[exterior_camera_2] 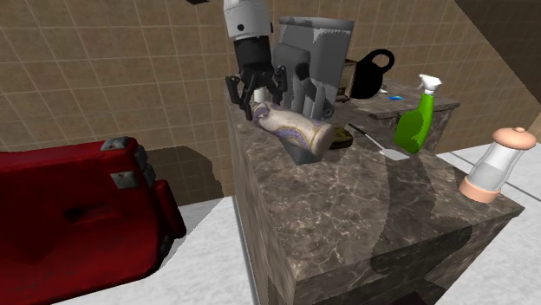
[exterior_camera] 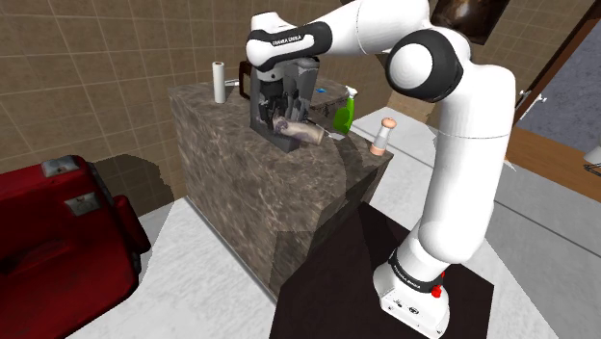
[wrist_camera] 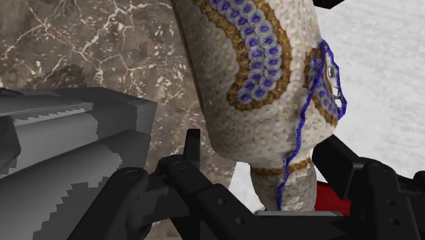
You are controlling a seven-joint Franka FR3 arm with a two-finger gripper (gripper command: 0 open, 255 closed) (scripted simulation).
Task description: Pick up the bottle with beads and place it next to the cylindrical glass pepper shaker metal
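A: Bottle, position?

B: Held tilted above the marble table, near the edge at the second exterior view's left, just in front of a grey slotted block. The neck end is in the gripper. The base points toward that view's right.

A: Appearance?

B: Covered all over in small cream beads. Curved bands of blue beads, edged brown-gold, cross the body. A thin blue line runs down toward the narrow neck, which has a brown ring round it. The body is broad and rounded, tapering at the shoulder.

A: Fingers?

B: The fingers are set wide, one on each side of the bottle's shoulder. In the wrist view a sliver of marble shows between one finger and the beadwork.

A: Pepper shaker?

B: The pepper shaker is upright at the table's corner, at the second exterior view's right. It has a clear body with a pinkish-tan cap and base, and stands well apart from the bottle. A green spray bottle stands between the two, farther back.

A: Surroundings?

B: A black vessel with a handle sits behind the grey block. A white roll stands upright at the table's back corner in the shoulder view. A red suitcase is beside the table.
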